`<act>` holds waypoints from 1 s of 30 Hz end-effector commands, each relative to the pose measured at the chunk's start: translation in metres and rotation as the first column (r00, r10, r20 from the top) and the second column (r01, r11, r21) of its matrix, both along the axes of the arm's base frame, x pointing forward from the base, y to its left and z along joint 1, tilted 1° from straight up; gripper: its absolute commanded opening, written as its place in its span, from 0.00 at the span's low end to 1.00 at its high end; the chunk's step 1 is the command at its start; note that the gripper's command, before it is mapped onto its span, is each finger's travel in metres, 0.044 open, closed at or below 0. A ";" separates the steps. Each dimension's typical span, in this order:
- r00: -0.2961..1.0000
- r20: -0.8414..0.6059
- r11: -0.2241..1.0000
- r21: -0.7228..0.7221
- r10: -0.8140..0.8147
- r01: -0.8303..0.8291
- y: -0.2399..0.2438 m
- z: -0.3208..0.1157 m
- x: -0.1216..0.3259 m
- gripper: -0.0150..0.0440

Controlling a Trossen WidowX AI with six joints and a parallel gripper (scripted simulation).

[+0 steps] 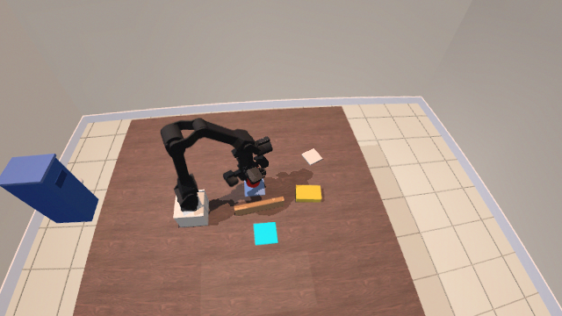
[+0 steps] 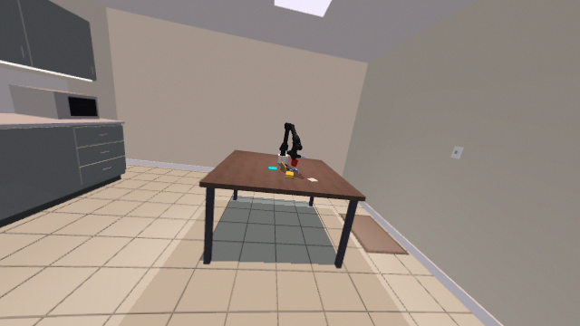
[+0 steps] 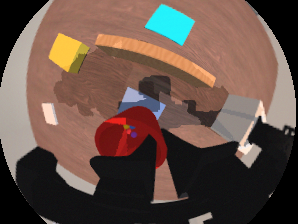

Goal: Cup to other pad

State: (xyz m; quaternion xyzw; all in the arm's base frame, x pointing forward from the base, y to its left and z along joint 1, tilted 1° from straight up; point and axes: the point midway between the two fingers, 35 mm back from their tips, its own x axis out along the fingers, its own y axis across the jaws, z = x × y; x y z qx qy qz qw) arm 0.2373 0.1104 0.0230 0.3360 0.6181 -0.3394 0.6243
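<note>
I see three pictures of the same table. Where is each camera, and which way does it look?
Top: high above the table, tilted down; shows the whole arm, the gripper shut on the red cup.
Exterior: far across the room, facing the table; the arm is tiny.
Wrist: on the arm, looking down past the black fingers at the cup.
Top and wrist share the cyan pad, the plank, the yellow block.

The cup (image 1: 253, 181) sits over the near pad (image 1: 255, 190). Taking the wooden bar (image 1: 259, 204) as landmark: that pad lies just behind it, the other pad (image 1: 265, 233) before it, a block (image 1: 308, 193) to its right.
</note>
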 end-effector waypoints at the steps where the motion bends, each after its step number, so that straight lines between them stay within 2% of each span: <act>1: 1.000 0.018 1.000 0.006 -0.005 0.004 0.001 0.022 0.001 0.25; 6: 1.000 0.018 1.000 0.005 -0.005 0.005 0.000 0.036 -0.003 0.25; 30: 1.000 0.017 1.000 0.005 -0.005 0.005 0.000 0.036 -0.007 0.25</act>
